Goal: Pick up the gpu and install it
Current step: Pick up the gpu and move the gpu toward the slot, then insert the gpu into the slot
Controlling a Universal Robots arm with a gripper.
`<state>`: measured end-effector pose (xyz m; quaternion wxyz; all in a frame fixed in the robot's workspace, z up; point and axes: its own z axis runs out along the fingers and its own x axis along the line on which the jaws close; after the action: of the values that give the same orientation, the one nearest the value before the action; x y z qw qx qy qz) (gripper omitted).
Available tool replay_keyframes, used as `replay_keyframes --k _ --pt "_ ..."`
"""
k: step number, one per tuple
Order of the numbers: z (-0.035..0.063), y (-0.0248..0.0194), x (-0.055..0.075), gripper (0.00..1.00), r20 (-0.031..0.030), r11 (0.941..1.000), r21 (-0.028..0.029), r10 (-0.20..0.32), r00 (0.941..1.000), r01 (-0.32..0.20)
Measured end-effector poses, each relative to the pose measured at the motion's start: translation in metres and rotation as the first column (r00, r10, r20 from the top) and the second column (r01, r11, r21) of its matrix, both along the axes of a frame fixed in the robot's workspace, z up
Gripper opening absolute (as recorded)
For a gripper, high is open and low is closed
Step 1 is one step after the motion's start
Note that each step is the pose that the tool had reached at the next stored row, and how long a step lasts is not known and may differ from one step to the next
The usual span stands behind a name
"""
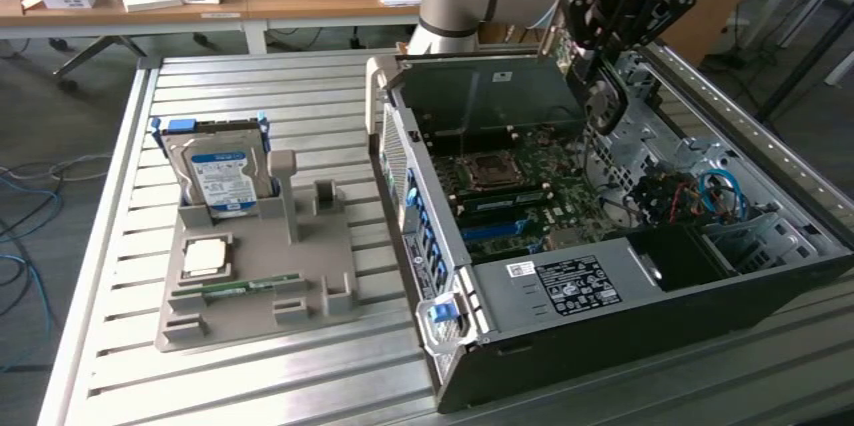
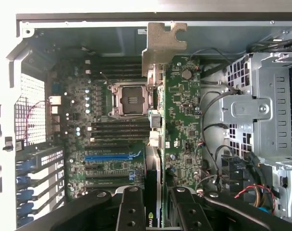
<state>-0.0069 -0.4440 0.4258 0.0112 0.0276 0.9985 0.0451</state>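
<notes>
The gpu hangs edge-on above the motherboard inside the open computer case, silvery bracket farthest from the wrist. The fingers clamp its near end. The case lies on a slatted metal surface beside a grey tray holding a hard drive. Cluttered wooden desks stand behind.

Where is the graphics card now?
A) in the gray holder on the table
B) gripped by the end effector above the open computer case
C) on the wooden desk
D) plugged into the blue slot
B: the end effector clamps the card edge-on over the motherboard in the open case.
</notes>
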Motion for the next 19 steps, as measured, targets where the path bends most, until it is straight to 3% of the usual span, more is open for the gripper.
replay_keyframes --k 19 --pt "0.0000 0.0000 0.0007 0.26 0.0000 1.0000 0.0000 0.002 1.0000 -0.002"
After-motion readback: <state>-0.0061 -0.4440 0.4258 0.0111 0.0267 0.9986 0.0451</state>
